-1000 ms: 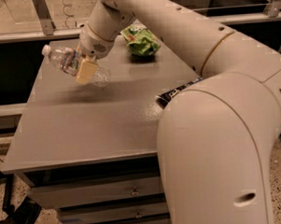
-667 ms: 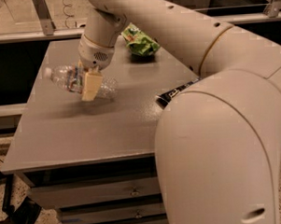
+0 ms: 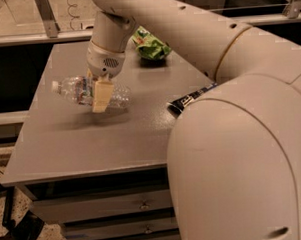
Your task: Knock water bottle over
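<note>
The water bottle is clear and ribbed, with a white cap and a red, white and blue label band. It lies almost level on its side, cap pointing left, just above the left half of the grey table, with its shadow beneath it. My gripper reaches down from the arm and is opening around the bottle's middle. One cream finger shows in front of the bottle; the other is hidden behind it.
A green snack bag lies at the back of the table. A dark wrapped bar lies at the right edge beside my arm's big white body. Drawers sit under the table. A metal rail runs behind it.
My gripper has moved down and toward the table's front with the bottle in it. The bottle has swung from tilted to almost level.
</note>
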`<action>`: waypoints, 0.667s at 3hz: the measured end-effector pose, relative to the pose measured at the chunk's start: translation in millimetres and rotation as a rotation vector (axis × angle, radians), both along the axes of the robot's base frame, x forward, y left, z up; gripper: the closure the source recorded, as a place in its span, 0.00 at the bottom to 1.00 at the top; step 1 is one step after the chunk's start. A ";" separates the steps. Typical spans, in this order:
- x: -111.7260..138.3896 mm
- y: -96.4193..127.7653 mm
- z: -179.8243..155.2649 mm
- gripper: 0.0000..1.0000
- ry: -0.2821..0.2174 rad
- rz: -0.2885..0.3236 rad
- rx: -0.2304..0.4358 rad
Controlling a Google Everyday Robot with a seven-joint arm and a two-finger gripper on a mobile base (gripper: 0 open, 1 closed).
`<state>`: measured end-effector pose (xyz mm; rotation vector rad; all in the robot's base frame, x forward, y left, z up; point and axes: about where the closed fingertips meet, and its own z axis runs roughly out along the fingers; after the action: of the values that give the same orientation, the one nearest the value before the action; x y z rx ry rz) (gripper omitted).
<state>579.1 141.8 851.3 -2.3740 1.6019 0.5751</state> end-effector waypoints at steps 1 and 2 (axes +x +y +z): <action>-13.0 -6.4 -3.2 0.60 0.025 0.019 -0.038; -44.7 -18.7 -9.8 0.37 0.080 0.061 -0.119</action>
<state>534.4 123.1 841.5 -2.5241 1.6441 0.6104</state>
